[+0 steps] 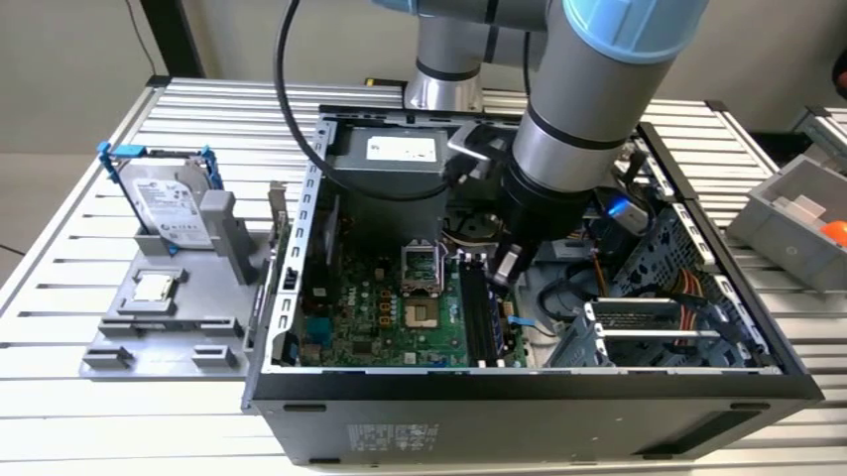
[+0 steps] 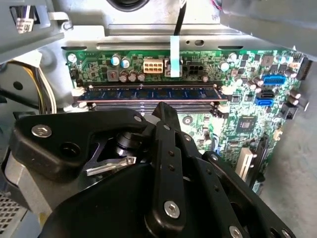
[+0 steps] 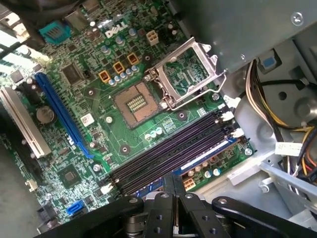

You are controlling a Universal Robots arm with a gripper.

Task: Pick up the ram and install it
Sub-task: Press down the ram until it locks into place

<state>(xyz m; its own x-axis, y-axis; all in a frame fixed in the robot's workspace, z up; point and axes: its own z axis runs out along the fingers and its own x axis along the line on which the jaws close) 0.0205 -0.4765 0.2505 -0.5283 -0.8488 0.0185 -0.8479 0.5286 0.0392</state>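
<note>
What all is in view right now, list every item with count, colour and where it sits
ram: one, blue-green stick, lying in a motherboard slot.
motherboard: one, green, inside the case.
CPU socket: one, open, beside its raised metal frame.
computer case: one, black, open, on the table.
hard drive: one, silver in a blue bracket, upright on the grey holder.
CPU chip: one, small, on the grey holder.
table: one, slatted metal.
arm: one, grey and blue, reaching into the case.
gripper: one, black, just above the ram.
</note>
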